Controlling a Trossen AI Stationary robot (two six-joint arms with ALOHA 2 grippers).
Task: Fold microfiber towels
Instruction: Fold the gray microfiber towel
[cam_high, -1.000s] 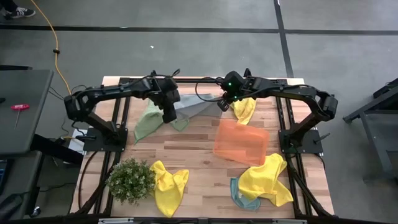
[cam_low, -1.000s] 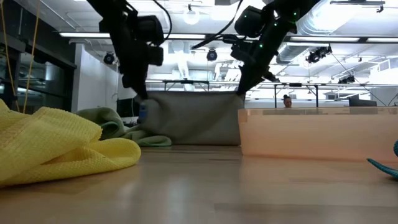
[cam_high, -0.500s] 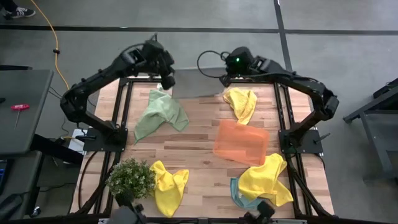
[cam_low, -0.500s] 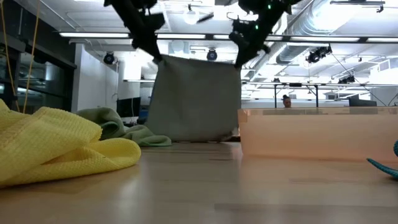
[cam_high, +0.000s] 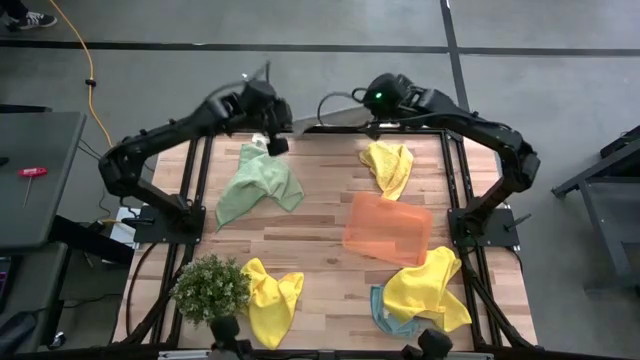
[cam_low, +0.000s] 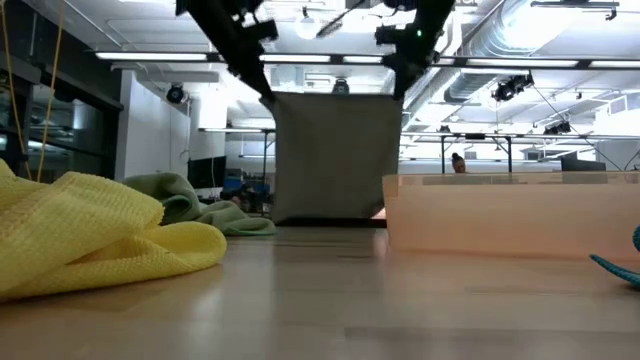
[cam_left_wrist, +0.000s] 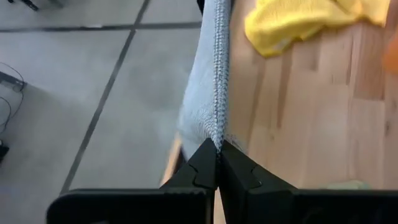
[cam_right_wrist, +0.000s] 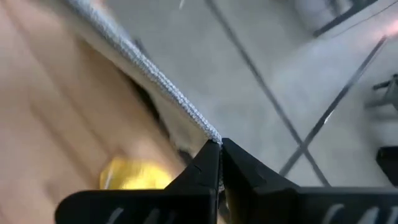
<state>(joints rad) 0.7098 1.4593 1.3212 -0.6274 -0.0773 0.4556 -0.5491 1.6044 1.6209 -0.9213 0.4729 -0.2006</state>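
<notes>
Soft grey microfiber towel (cam_low: 335, 155): hangs stretched above desk's (cam_high: 320, 235) 12 o'clock edge.
Left gripper (cam_left_wrist: 218, 151): jaws pinching one top corner.
Right gripper (cam_right_wrist: 220, 144): jaws pinching other corner.

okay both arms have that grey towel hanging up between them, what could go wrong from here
Each end effector, left and right, pinches only a thin corner edge of the grey fuzzy microfiber towel, so a corner could slip free. The towel hangs at the wooden table's far edge; lowered carelessly, it might drape off the table.
</notes>
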